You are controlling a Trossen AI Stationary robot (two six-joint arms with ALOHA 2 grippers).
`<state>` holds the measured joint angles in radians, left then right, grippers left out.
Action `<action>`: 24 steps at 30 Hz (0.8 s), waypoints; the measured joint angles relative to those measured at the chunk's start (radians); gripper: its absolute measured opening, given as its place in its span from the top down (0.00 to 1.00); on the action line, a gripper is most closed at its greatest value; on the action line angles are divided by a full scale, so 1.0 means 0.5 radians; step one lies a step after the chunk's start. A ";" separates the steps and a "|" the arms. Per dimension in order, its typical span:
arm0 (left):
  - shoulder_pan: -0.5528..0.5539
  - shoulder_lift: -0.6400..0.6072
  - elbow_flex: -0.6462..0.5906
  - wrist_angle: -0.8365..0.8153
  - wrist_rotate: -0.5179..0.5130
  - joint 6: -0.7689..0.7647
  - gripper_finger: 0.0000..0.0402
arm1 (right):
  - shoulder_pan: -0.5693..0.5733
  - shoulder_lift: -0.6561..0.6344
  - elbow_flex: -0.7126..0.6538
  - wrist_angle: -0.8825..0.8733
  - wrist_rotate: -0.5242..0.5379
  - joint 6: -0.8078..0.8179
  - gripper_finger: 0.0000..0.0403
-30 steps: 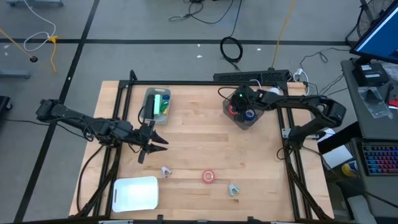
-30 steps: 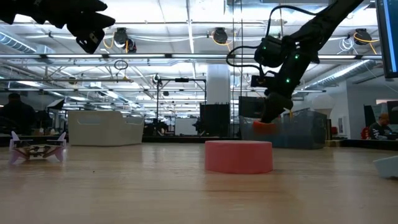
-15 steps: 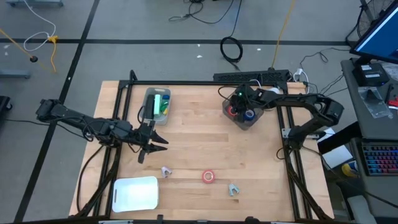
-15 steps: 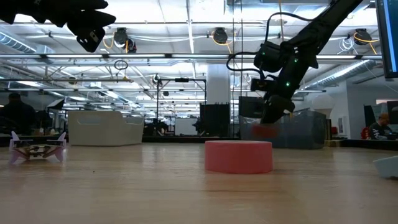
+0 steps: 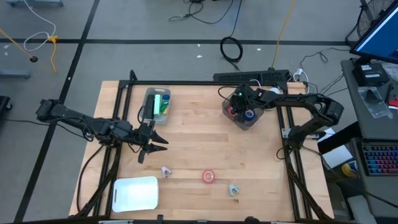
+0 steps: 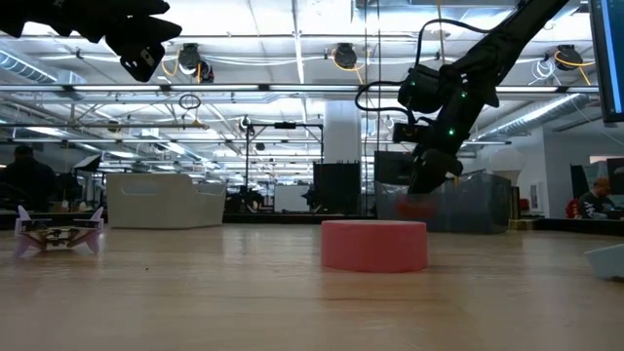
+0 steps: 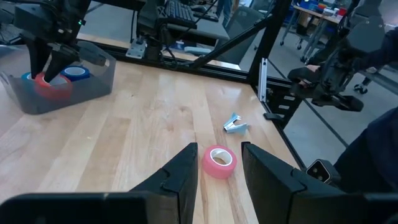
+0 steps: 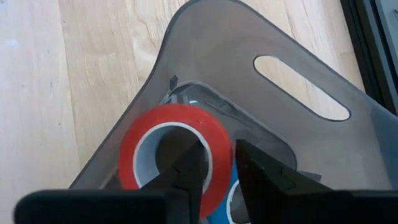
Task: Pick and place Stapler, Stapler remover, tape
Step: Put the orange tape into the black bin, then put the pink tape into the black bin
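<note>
My right gripper [image 8: 221, 165] reaches down into the grey bin [image 5: 245, 122] at the table's far right. It is open. One finger is in the hole of a red tape roll [image 8: 140, 140] and the other outside its wall. That roll lies in the bin on a blue roll [image 5: 249, 114]. Another red tape roll [image 5: 208, 177] lies flat on the table near the front, with two stapler removers [image 5: 166, 170] [image 5: 233, 189] beside it. The green stapler [image 5: 161, 104] lies in a clear bin at the far left. My left gripper [image 5: 163, 143] hovers open left of centre. My right gripper has the red roll's wall [image 8: 219, 144] between its two fingers, coming from above and slanting down. The roll lies tilted in the bin. I cannot tell whether the fingers touch the wall.
A white tray [image 5: 135, 193] lies at the near left corner. The black frame rails [image 5: 186, 83] run along the table's far edge and sides. The middle of the wooden top [image 5: 199, 137] is bare.
The red roll at my right gripper has sunk a little, from level with the bin's rim to behind the bin's wall.
</note>
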<state>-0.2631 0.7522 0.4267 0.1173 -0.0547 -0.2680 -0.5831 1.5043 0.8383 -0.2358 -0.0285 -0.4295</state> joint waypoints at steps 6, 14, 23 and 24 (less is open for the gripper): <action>0.000 0.000 0.000 -0.001 0.000 -0.001 0.68 | 0.000 -0.006 0.000 0.065 0.065 -0.026 0.72; -0.001 0.000 0.000 -0.001 0.002 0.000 0.68 | 0.075 -0.330 -0.001 0.133 0.308 -0.056 0.70; -0.001 0.000 0.000 -0.004 0.003 0.011 0.68 | 0.471 -0.916 0.000 -0.029 0.102 0.349 0.71; -0.001 0.001 0.000 -0.004 0.003 0.012 0.68 | 0.543 -0.955 0.000 -0.047 0.103 0.388 0.71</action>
<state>-0.2634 0.7525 0.4267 0.1153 -0.0532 -0.2619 -0.3115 1.0270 0.8383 -0.2594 0.0231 -0.2354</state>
